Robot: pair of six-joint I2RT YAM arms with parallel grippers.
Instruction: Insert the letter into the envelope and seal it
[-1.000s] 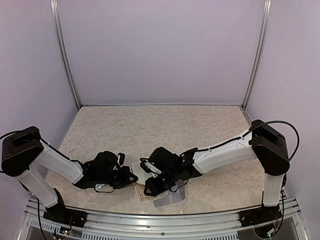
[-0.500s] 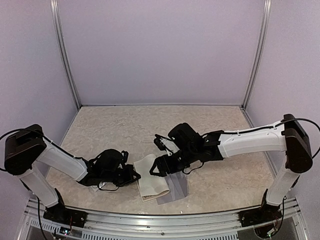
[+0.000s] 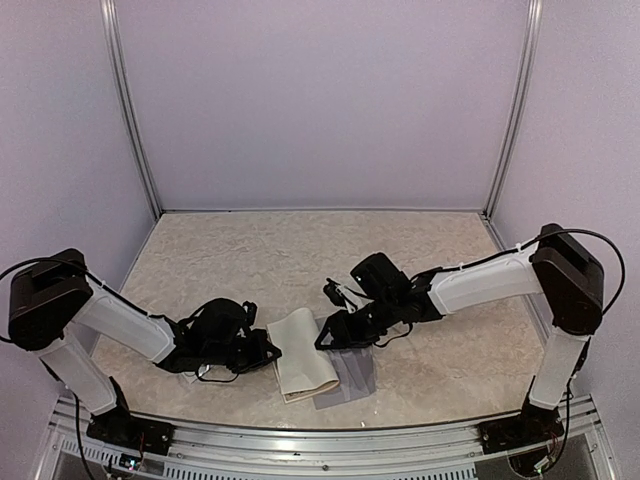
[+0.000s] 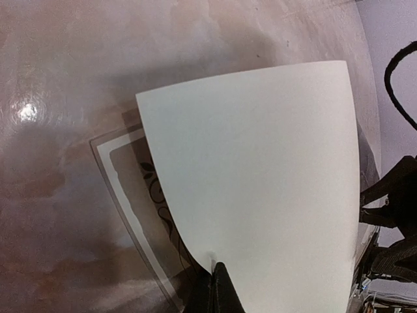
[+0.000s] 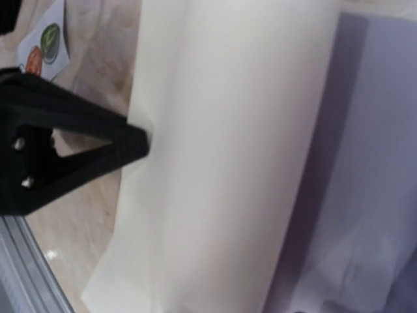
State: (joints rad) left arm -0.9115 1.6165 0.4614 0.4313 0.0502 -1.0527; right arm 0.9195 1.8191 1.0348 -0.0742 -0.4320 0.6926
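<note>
Marbled tabletop (image 3: 300, 250) carries the grey envelope (image 3: 357, 377), tucked under the right edge of the curled letter (image 3: 303, 355); left fingers (image 4: 219, 295) pinch its left edge (right fingers (image 3: 330, 338), nearer the envelope: grip state unclear).

The far half of the surface (image 3: 300, 250) lies open. Near the front edge the arched sheet (image 3: 303, 362) fills the gap between the left hand (image 3: 270, 352) and the right hand (image 3: 324, 339), and the envelope (image 3: 354, 376) lies flat just beside it on the right.

Cream letter (image 3: 303, 362) curled, overlapping flat grey envelope (image 3: 352, 382).
</note>
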